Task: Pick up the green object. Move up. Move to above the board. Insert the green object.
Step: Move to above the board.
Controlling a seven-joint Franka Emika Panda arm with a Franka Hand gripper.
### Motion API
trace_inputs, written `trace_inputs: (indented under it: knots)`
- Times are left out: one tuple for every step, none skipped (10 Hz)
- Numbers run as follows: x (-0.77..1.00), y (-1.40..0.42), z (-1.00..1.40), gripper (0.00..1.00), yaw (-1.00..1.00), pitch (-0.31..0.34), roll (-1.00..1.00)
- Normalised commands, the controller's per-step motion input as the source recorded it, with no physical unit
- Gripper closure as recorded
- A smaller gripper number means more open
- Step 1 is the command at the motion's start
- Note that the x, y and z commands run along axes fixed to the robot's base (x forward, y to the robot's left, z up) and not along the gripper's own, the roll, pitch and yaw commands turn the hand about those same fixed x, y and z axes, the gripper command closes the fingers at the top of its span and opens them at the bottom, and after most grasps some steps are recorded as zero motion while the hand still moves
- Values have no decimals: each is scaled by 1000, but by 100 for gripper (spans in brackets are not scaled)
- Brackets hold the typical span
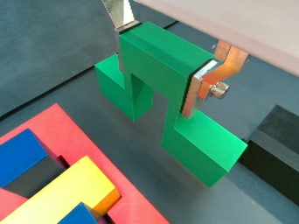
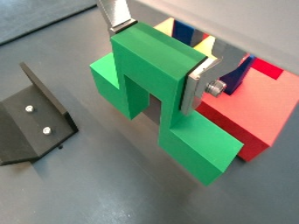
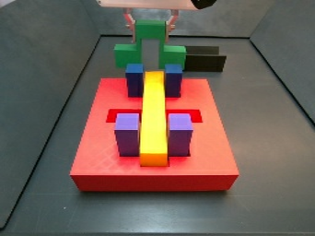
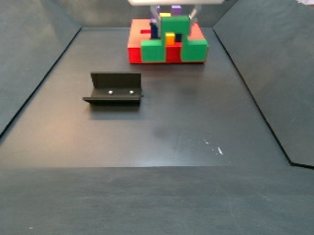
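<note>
The green object (image 1: pixel 205 145) is an arch-shaped block with a top bar on two legs and two lower side arms. My gripper (image 1: pixel 159 63) is shut on the top bar, one silver finger (image 1: pixel 201 87) on each side. Both wrist views show this; in the other one the gripper (image 2: pixel 158 59) grips the green object (image 2: pixel 193 150) the same way. The red board (image 1: pixel 52 131) lies right beside it, also in a wrist view (image 2: pixel 263 118). In a side view the green object (image 3: pixel 128 53) hangs just behind the board (image 3: pixel 154 171), under the gripper (image 3: pixel 150 26). Its arms hang well above the floor.
On the board lie a yellow bar (image 3: pixel 153 115), two purple cubes (image 3: pixel 127 136) and two blue cubes (image 3: pixel 172 78). A black L-shaped fixture lies behind, next to the green object. The fixture (image 4: pixel 113 89) stands on the floor away from the board. Tray walls ring the floor.
</note>
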Motion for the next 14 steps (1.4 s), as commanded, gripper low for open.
trace_inputs:
  knots:
    - [-19,-2,1400,100,-5,33,0]
    - [-44,-3,1400,100,-5,41,-18]
    - [-2,6,1400,100,-9,17,-59]
    - [37,5,1400,100,-5,72,-56]
    - [11,5,779,100,-6,86,-50]
    - [31,8,348,100,-7,56,-60]
    - [49,7,168,100,-5,45,-63]
    - [73,-1400,378,100,-174,185,39]
    - [63,-1400,353,100,-165,191,60]
    - [93,-1400,357,100,-67,177,109]
    - [166,-1400,342,100,-29,167,52]
    - [129,-812,201,100,-16,171,54]
    - [120,-525,134,100,-8,168,56]
    - [90,-222,64,100,-2,129,25]
